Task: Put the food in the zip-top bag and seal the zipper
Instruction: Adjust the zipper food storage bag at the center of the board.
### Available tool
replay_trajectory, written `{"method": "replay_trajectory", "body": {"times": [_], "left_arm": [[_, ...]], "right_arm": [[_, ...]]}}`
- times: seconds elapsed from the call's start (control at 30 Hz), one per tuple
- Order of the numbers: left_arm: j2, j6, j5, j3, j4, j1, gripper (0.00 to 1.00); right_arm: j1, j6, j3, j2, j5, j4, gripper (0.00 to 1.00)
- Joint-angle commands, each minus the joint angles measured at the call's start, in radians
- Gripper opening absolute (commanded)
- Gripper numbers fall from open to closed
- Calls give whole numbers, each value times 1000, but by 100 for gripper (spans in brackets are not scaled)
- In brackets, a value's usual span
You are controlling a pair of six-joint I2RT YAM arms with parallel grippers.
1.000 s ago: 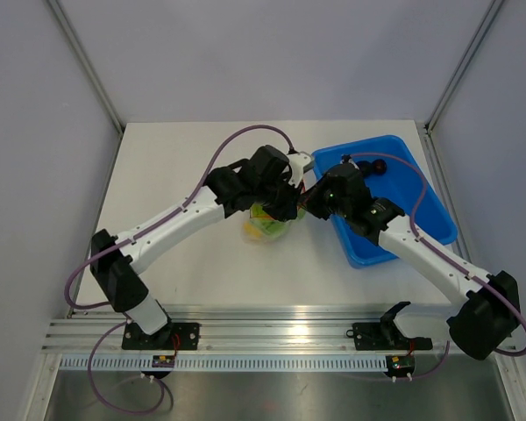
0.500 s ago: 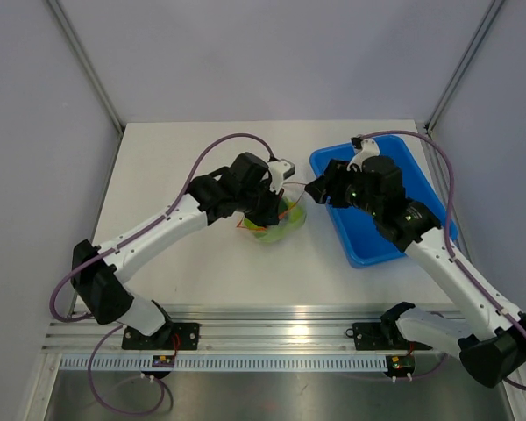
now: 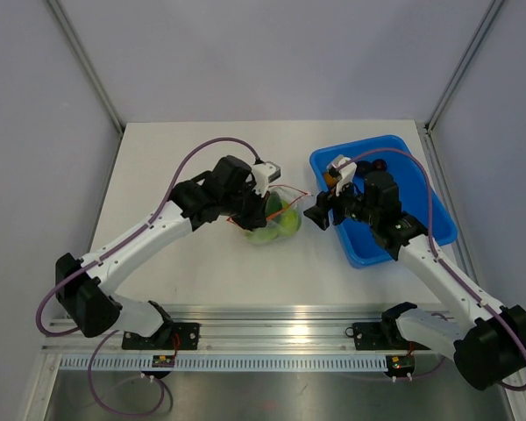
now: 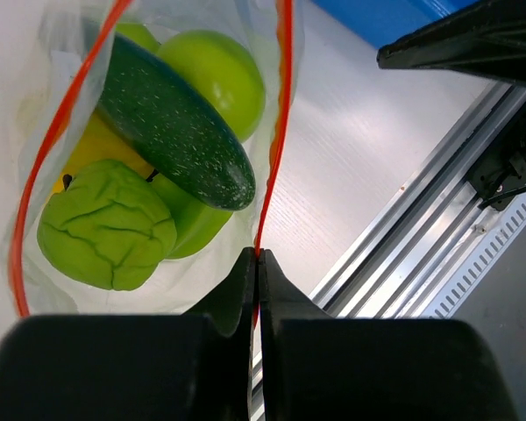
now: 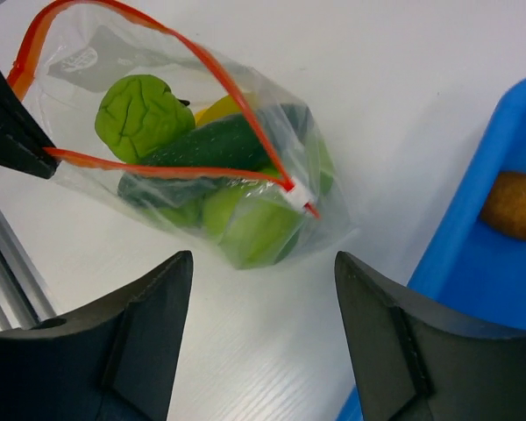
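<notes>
The zip-top bag (image 3: 272,224) lies on the table between the two arms, its mouth gaping. Inside it show a dark green cucumber (image 4: 175,123), a green apple (image 4: 215,74), a wrinkled light-green piece (image 4: 105,224) and a bit of yellow food. My left gripper (image 4: 259,259) is shut on the red-orange zipper (image 4: 285,105) at one end of the mouth. The zipper (image 5: 184,171) forms an open loop, with a white slider (image 5: 298,197) at its other end. My right gripper (image 5: 263,281) stands open just short of the slider end, touching nothing; it sits right of the bag (image 3: 318,215).
The blue tray (image 3: 421,202) stands to the right of the bag, under my right arm, and holds a brown piece (image 5: 517,206) and a dark red one (image 3: 379,165). The aluminium rail (image 3: 280,329) runs along the table's near edge.
My right gripper has opened, let go of the bag and drawn back to the right. The left gripper, still shut on the zipper, has shifted left, and the bag's mouth has spread.
</notes>
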Motion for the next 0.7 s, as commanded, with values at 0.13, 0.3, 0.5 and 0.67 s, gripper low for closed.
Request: {"method": "replay_trajectory", "body": {"times": [0.13,0.3,0.5,0.67], "left_arm": [[-63,24,34,-15,20,14,0],[-64,30,26,4,11,14,0],[-61,21,31,2,11,14,0],[-67,21,32,8,6,14,0]], "right_arm": [[-54,-139,35,133,-279,201,72],[-55,-124,40,161,-319,242,69],[-54,-81,41,181,-319,297,57],[-54,-65,49,201,-327,300,35]]}}
